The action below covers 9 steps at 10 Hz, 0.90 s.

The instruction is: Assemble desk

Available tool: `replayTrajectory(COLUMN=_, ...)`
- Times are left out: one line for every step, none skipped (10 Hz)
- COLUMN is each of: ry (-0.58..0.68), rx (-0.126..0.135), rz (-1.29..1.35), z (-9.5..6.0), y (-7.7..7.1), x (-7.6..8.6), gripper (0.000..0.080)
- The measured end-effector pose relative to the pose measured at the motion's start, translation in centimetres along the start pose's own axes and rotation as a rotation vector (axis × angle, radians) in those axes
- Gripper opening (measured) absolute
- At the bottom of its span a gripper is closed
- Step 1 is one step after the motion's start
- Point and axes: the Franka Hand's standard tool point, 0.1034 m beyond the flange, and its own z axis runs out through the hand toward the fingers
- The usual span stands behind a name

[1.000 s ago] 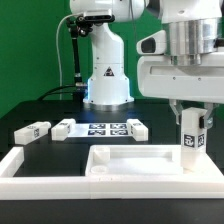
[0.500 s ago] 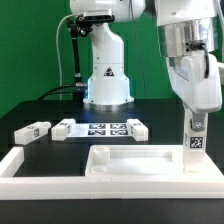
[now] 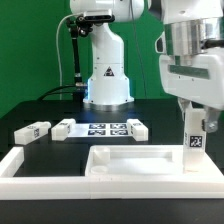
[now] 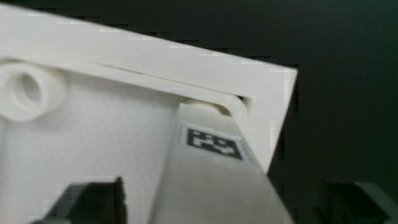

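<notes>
Rotation: the tool (image 3: 190, 112) has turned about the upright leg (image 3: 192, 142), which stands directly below it in the panel (image 3: 120, 153) corner, so screwing-in looks underway. Its fingers (image 4: 93, 200) flank the leg; whether clenched or released, I cannot tell.

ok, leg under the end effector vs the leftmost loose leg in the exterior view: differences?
The leg under the end effector stands upright at a corner of the panel; the leftmost loose leg lies flat on the table, away from it. The first has the end effector over its top; the second is untouched. Both: short white tagged posts.
</notes>
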Motion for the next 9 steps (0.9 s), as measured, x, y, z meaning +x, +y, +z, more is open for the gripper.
replayTrajectory(ry=0.003, rx=0.009, rz=-0.107, z=0.1, y=-0.1, x=-0.1, gripper=0.0575)
replayTrajectory(ry=0.005, rx=0.008, rz=-0.160, z=0.1, y=-0.1, x=0.0, gripper=0.0639)
replayTrajectory(ry=0.005, rx=0.008, rz=-0.243, z=0.1, y=0.0, x=0.0, gripper=0.0647)
replayTrajectory(ry=0.005, rx=0.007, rz=-0.308, z=0.2, y=0.0, x=0.0, gripper=0.0647)
replayTrajectory(ry=0.015, rx=-0.003, rz=-0.483, z=0.1, y=0.1, x=0.4, gripper=0.0648)
replayTrajectory(ry=0.028, rx=-0.014, rz=-0.734, z=-0.1, y=0.1, x=1.1, gripper=0.0648)
replayTrajectory(ry=0.029, rx=-0.021, rz=-0.988, z=0.1, y=0.0, x=1.3, gripper=0.0648)
replayTrajectory(ry=0.024, rx=-0.024, rz=-0.983, z=0.3, y=0.1, x=0.9, gripper=0.0648)
replayTrajectory(ry=0.026, rx=-0.023, rz=-0.954, z=0.2, y=0.0, x=0.9, gripper=0.0639)
